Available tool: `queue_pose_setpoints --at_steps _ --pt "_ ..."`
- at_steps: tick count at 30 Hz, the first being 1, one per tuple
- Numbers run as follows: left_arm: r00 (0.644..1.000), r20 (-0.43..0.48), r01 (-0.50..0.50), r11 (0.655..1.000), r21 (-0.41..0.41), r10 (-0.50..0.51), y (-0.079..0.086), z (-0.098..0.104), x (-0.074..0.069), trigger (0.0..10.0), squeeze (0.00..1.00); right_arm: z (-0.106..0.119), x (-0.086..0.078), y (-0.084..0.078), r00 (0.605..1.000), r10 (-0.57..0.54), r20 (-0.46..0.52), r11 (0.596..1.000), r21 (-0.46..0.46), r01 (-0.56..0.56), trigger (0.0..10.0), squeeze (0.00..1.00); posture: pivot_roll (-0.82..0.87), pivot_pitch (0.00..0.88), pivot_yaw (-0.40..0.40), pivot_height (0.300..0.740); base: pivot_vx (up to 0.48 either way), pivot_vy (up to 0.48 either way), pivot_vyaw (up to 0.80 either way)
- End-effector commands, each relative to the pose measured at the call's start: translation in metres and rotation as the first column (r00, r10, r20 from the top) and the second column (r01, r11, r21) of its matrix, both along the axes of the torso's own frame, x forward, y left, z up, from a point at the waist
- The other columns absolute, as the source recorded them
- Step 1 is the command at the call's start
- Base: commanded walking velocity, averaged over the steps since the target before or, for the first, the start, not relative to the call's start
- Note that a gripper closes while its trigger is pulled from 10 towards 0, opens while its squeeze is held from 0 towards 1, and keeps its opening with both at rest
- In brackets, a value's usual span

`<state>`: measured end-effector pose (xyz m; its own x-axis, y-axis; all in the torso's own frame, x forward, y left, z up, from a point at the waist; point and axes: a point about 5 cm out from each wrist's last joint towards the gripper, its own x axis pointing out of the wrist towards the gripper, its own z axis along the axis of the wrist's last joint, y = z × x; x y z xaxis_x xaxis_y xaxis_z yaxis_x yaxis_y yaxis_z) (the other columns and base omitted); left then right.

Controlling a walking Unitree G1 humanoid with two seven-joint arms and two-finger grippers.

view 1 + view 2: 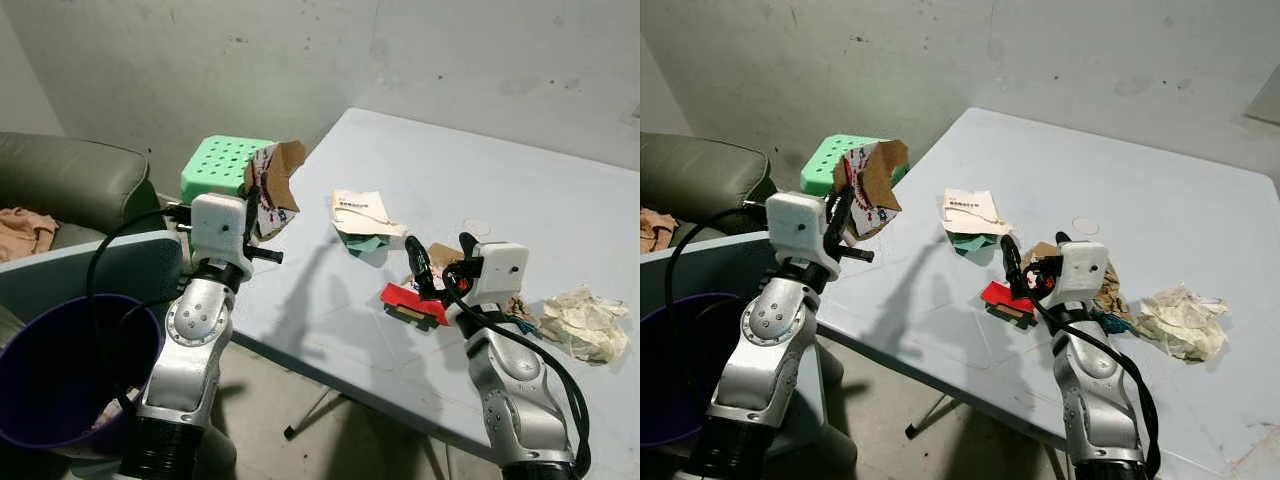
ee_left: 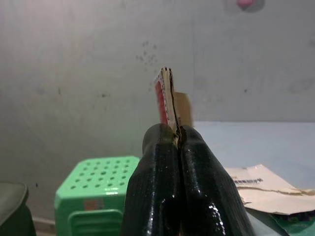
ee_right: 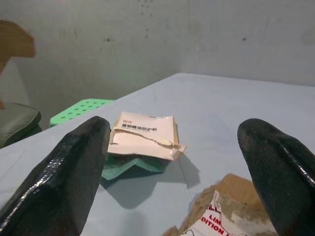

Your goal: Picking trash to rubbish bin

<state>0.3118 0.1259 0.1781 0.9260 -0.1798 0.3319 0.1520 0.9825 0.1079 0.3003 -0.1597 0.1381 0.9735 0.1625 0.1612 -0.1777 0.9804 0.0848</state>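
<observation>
My left gripper (image 1: 256, 205) is shut on a torn piece of cardboard packaging (image 1: 274, 183), brown and white with red print, held up beside the table's left edge; the left wrist view shows it edge-on between the closed fingers (image 2: 172, 105). The purple rubbish bin (image 1: 60, 365) stands on the floor at my lower left. My right gripper (image 1: 440, 262) is open over the table, above a red packet (image 1: 412, 302) and brown cardboard scraps (image 3: 221, 216). A cream envelope on green paper (image 1: 362, 215) lies ahead of it. Crumpled paper (image 1: 585, 322) sits to the right.
The pale blue table (image 1: 470, 170) fills the middle and right, with its near edge running past my arms. A green perforated stool (image 1: 222, 165) stands behind the held cardboard. A dark sofa with an orange cloth (image 1: 25, 228) is at the left. Bare concrete wall lies behind.
</observation>
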Motion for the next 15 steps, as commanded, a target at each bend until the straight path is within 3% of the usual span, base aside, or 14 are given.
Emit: queue_pose_setpoints --at_steps 1,10,15 --pt "1.000 -0.005 0.024 1.000 -0.003 -0.024 -0.001 -0.011 -0.003 10.0 0.00 -0.005 0.000 0.000 1.000 -0.019 0.006 1.000 -0.012 0.019 10.0 0.00 0.08 0.000 -0.055 0.740 0.000 0.000 0.00" --pt "0.997 0.044 0.057 0.998 -0.007 -0.057 0.003 -0.026 -0.015 10.0 0.00 -0.013 -0.009 -0.008 0.997 -0.066 0.045 0.998 -0.011 0.066 10.0 0.00 0.08 0.000 -0.062 0.740 0.000 0.000 0.00" --pt "0.998 0.024 0.061 0.998 -0.008 -0.061 0.006 -0.028 -0.019 10.0 0.00 -0.019 -0.015 -0.011 0.998 -0.055 0.037 0.998 -0.033 0.056 10.0 0.00 0.07 0.000 -0.064 0.740 0.000 0.000 0.00"
